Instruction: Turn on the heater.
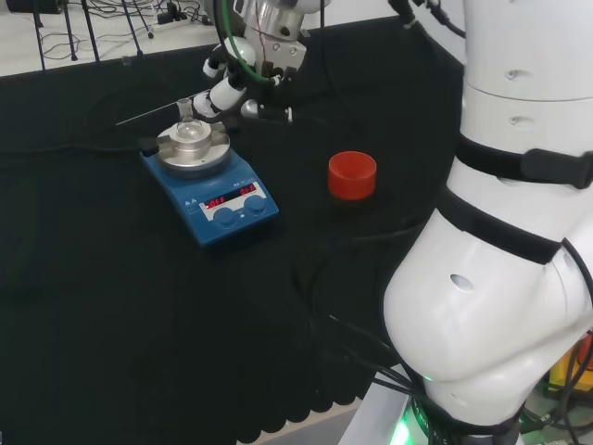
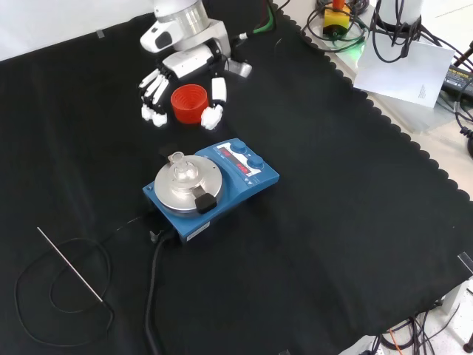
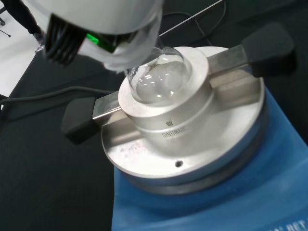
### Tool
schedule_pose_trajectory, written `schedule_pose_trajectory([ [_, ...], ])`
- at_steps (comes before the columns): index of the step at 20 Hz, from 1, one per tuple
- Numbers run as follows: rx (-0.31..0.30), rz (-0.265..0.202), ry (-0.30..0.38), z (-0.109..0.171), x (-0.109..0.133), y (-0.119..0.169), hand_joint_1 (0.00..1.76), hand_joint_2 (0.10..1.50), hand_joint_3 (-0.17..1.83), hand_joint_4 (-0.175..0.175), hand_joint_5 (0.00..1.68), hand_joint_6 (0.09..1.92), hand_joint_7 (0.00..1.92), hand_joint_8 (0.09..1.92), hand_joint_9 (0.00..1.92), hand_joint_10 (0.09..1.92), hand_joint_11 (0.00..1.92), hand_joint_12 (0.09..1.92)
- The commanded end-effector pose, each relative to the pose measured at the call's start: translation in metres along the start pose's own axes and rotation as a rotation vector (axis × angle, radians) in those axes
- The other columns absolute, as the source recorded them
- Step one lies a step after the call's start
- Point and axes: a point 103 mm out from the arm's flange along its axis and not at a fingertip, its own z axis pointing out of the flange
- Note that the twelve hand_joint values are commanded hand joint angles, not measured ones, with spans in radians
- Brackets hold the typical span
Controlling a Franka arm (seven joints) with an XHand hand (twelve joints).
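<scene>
Two round knobs (image 2: 247,160) sit on the blue heater (image 2: 236,194) in the middle of the cloth, untouched. Beyond it the hand (image 2: 185,81) hovers, fingers relaxed, holding nothing. Reaching is still ahead; next it must come down.

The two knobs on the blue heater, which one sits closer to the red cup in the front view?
The knob at the upper left end of the heater front panel; its twin sits lower right of it, farther from the red cup.
</scene>
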Motion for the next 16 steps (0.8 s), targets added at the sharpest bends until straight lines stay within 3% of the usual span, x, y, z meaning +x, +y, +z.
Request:
schedule_pose_trajectory([
  [1, -0.007, 0.010, -0.024, -0.010, -0.007, -0.022, 0.93, 0.54, 0.58, -0.073, 0.33, 0.28, 0.32, 0.78, 0.54, 0.76, 0.12, 1.41],
  [6, -0.011, 0.017, -0.021, -0.015, -0.014, -0.056, 0.93, 0.54, 0.57, -0.071, 0.34, 0.26, 0.34, 0.78, 0.57, 0.76, 0.16, 1.42],
  [16, 0.052, 0.043, -0.104, -0.013, -0.014, -0.115, 0.97, 0.56, 0.61, -0.075, 0.36, 0.17, 0.77, 0.77, 0.95, 0.66, 0.53, 1.30],
])
